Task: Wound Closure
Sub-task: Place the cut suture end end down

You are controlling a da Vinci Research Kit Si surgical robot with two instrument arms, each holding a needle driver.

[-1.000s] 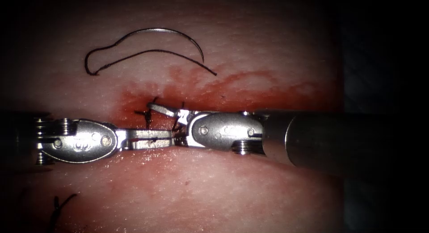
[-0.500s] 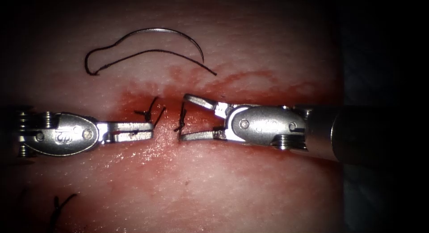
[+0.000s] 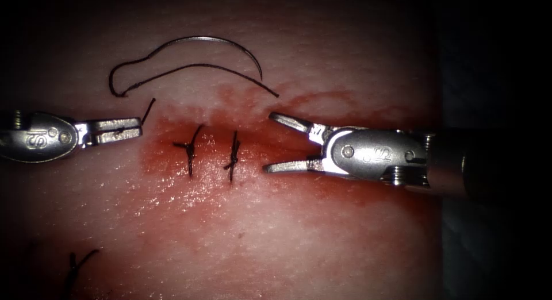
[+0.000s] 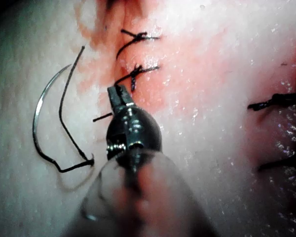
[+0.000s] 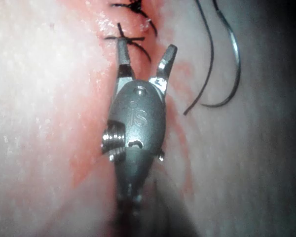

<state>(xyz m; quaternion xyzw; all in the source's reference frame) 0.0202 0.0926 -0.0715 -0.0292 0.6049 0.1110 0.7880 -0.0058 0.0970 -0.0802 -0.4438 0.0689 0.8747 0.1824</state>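
The curved needle (image 3: 218, 42) lies free on the tissue (image 3: 276, 237) above the cut, held by neither tool, and its thread (image 3: 172, 70) loops beside it. Two knotted stitches (image 3: 190, 147) (image 3: 232, 156) cross the cut. My left tool (image 3: 138, 127) is left of them, jaws shut on a short cut piece of thread (image 3: 149, 110). My right tool (image 3: 268, 142) is just right of the stitches, jaws open and holding nothing. The left wrist view shows the left tool (image 4: 117, 93), the needle (image 4: 38, 111) and the cut piece (image 4: 102, 117). The right wrist view shows the open right tool (image 5: 146, 48) by a stitch (image 5: 133, 40).
Red fluid (image 3: 167, 127) stains the tissue around the stitches and along the cut to the right. Another knotted stitch (image 3: 75, 265) sits at the lower left, and further stitches (image 4: 276, 101) appear in the left wrist view.
Both tools drew away from the stitches. The left one went left and up with the short thread piece in its jaws. The right one backed off to the right, jaws open.
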